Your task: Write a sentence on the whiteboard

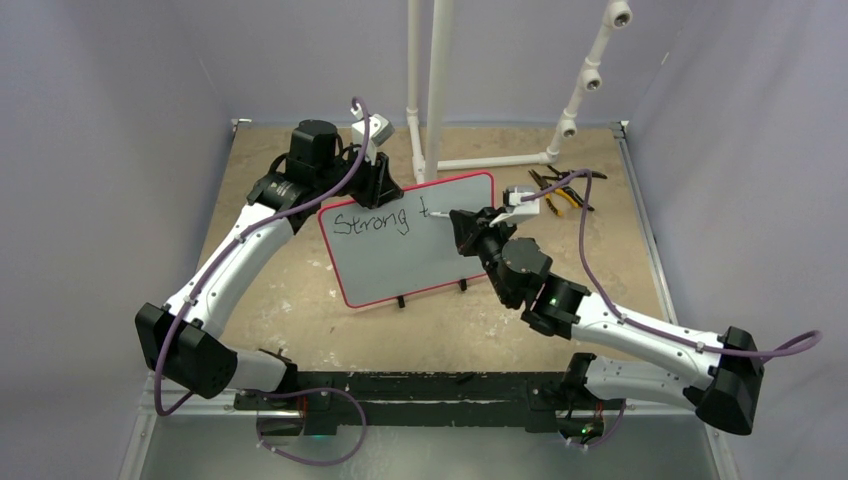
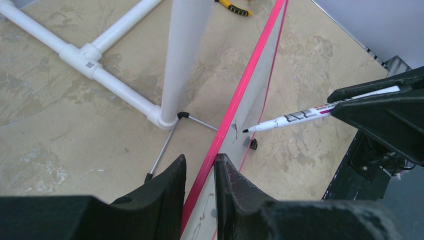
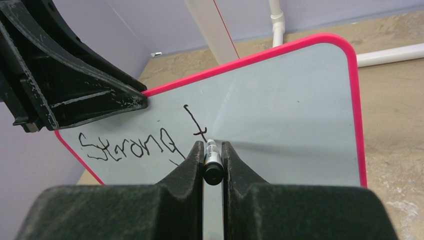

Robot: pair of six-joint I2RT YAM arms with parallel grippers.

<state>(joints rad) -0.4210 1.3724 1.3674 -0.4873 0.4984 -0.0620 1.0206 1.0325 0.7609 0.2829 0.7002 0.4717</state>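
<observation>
The whiteboard stands tilted on its small black feet mid-table, red-bordered. The sentence reads "Strong t" in black along the top. My left gripper is shut on the board's upper left edge; in the left wrist view its jaws pinch the red rim of the whiteboard. My right gripper is shut on a marker, whose tip rests at the board just after the "t". The marker points at the board face from the right. The right gripper faces the whiteboard and the sentence.
A white PVC pipe frame stands right behind the board, its base pipe on the table. Yellow-handled pliers lie at the back right. Grey walls enclose the tan table.
</observation>
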